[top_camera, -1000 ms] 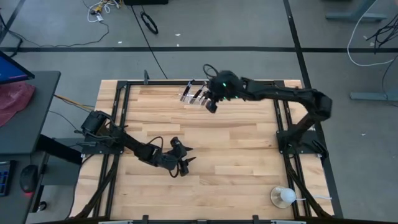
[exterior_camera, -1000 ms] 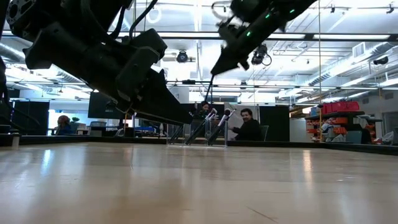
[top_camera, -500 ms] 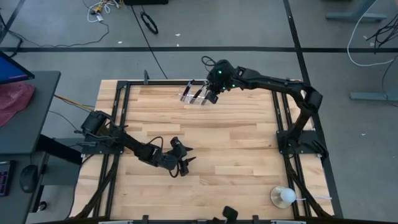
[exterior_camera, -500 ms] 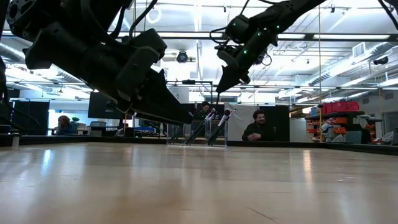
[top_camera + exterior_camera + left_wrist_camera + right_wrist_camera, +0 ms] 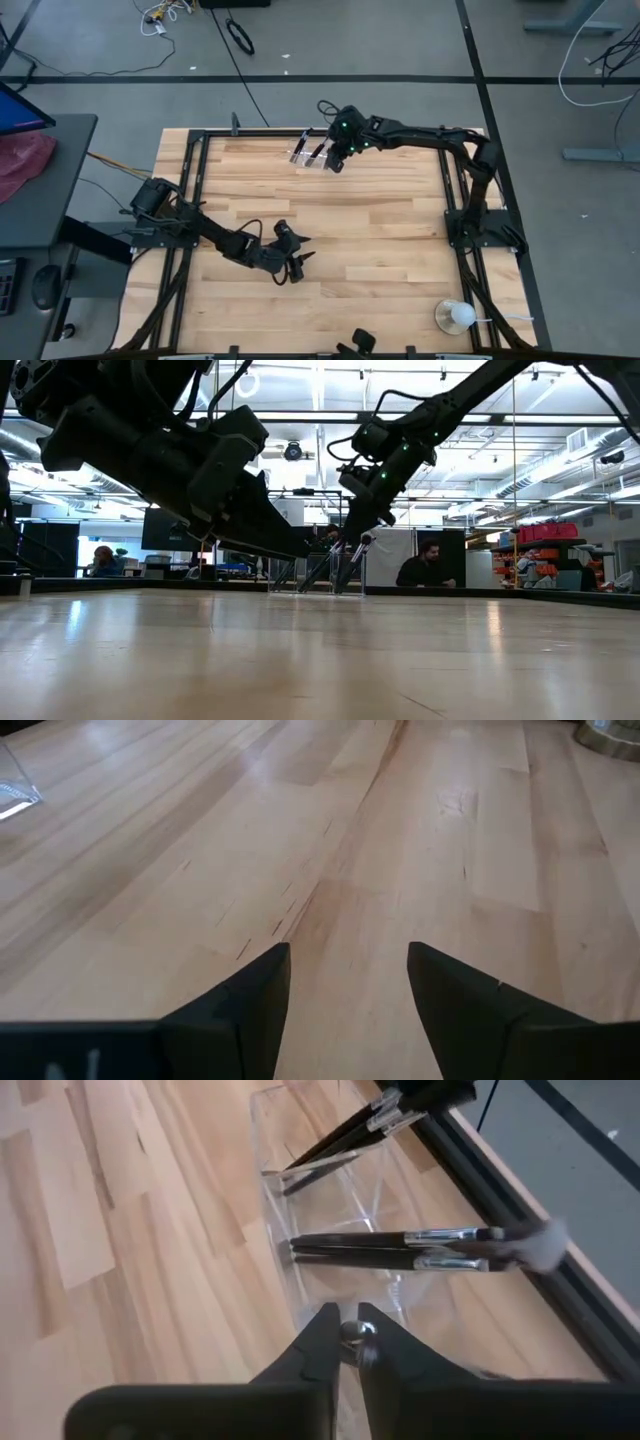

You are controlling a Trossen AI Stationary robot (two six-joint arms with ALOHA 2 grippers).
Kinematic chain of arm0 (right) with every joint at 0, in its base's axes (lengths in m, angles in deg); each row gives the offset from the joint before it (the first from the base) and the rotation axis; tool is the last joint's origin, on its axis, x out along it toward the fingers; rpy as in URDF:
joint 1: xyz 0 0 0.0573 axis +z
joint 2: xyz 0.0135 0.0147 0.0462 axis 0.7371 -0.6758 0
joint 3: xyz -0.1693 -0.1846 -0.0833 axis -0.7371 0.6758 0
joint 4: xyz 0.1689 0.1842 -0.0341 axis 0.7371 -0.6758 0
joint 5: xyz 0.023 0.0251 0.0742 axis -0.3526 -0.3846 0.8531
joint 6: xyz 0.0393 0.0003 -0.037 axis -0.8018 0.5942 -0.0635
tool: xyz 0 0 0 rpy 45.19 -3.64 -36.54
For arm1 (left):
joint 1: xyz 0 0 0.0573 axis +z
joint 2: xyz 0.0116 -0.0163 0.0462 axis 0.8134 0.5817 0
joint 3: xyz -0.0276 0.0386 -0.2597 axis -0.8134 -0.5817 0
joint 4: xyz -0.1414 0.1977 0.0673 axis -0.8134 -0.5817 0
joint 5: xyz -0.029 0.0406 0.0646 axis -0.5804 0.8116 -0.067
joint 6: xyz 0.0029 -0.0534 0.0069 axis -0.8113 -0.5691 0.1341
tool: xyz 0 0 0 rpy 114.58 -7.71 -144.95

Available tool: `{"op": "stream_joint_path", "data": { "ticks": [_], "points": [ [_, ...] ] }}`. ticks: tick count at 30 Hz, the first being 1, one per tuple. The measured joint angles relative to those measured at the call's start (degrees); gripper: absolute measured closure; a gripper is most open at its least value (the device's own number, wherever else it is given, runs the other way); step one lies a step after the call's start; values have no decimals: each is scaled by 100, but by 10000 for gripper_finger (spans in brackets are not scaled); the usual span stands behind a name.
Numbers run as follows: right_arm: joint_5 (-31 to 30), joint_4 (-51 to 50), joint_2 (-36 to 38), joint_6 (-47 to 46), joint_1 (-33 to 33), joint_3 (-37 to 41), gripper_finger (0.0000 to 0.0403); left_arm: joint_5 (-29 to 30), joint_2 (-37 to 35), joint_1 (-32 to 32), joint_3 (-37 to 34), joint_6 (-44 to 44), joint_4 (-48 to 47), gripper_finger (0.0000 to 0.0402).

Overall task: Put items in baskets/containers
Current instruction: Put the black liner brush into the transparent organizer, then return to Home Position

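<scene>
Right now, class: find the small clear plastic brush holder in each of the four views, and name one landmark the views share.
High view: the small clear plastic brush holder sits at the table's far edge, beside the right claw.
Low view: distant centre, below that claw.
Left wrist view: not identifiable.
Right wrist view: just beyond the fingers.
Shared landmark: the black-handled brushes leaning in it.

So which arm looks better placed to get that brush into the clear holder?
The right. Its gripper is pinched on a brush directly over the clear holder at the table's far edge, where other brushes already lean. The left gripper sits open and empty, well away from it.
</scene>
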Motion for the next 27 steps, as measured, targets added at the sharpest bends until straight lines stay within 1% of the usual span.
{"op": "stream_joint_path", "data": {
  "ticks": [10, 15, 19, 23, 27],
  "points": [
    [-5, 67, -79, 10, -39, 2, 322, 46, 0, 0, 0, -4, -4, 193],
    [-75, 69, -40, 4, -235, 2, 282, 45, 0, 0, 0, -5, -7, 193],
    [-71, 54, 6, -18, -418, -28, 259, 45, 0, 0, 0, -6, -7, 193],
    [-140, 56, 148, 50, -511, -33, 252, 46, 0, 0, 0, -6, -7, 193],
    [-316, 62, 472, 210, -397, -37, 259, 87, 0, 1, 0, -6, -4, 193]
  ]
}}
